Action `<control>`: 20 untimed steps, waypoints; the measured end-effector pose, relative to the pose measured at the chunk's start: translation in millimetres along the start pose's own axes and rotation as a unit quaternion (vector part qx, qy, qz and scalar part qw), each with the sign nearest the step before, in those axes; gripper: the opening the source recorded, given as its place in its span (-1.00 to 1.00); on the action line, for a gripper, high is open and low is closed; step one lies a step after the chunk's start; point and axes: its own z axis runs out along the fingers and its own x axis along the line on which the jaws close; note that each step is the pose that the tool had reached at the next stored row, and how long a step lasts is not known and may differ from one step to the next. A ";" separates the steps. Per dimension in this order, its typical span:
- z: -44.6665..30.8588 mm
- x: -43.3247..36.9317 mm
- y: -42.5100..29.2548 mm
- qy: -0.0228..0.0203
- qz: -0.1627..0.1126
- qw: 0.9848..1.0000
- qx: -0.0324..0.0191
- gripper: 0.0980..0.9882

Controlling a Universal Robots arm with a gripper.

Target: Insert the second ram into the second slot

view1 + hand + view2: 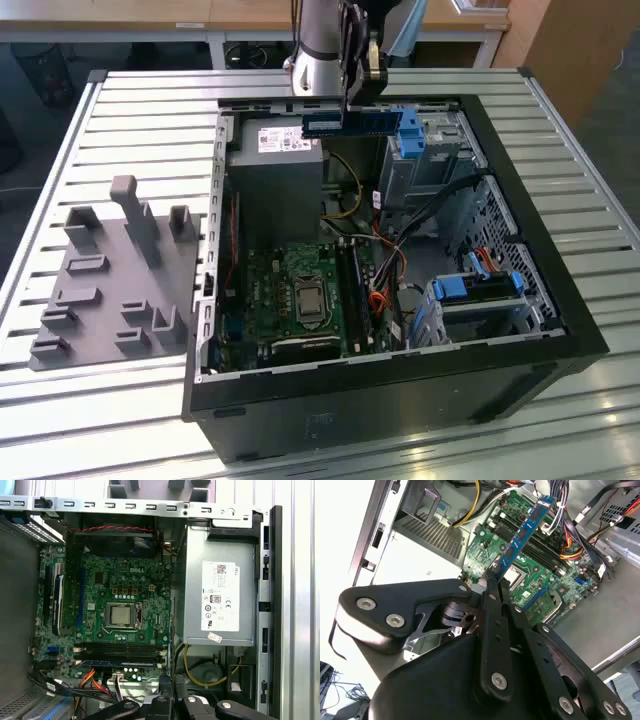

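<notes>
Claw point(358, 100) clenched on the second ram point(350, 122), long edge down, high above the motherboard point(290, 290); presumably to clear cables point(445, 200).

1. Exterior view: high, well back, looking down on the whole open case point(400, 400).
2. First wrist view: nearer, facing straight down on the motherboard point(100, 580).
3. Second wrist view: close, slanting past the gripper point(493, 582) onto that same motherboard.

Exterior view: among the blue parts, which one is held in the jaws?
The thin, flat blue circuit-board stick, clamped level above the open black computer case. The others are chunky light-blue plastic clips fixed inside it.
</notes>
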 end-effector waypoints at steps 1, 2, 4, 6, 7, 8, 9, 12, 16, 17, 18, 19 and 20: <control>0.0 0.0 0.0 0.000 0.000 1.000 0.000 -0.91; 0.0 0.0 0.0 0.000 0.000 1.000 0.000 -0.91; 0.0 0.0 0.0 0.000 0.000 1.000 0.000 -0.91; 0.0 0.3 0.1 0.000 0.000 1.000 0.000 -0.91; -0.1 0.7 0.1 0.000 0.000 1.000 0.000 -0.91; -0.1 1.0 0.1 0.000 0.000 1.000 0.000 -0.91; 0.0 1.4 0.1 0.000 0.000 1.000 0.000 -0.91; 0.0 2.4 0.1 0.000 0.000 1.000 0.000 -0.91; -0.1 5.1 0.1 0.000 0.000 1.000 0.000 -0.91; 0.0 5.5 0.2 0.000 0.000 1.000 0.000 -0.91; -0.1 5.9 0.2 0.000 0.000 1.000 0.000 -0.91; -0.1 6.3 0.2 0.000 0.000 1.000 0.000 -0.91; -0.1 6.7 0.2 0.000 0.000 1.000 0.000 -0.91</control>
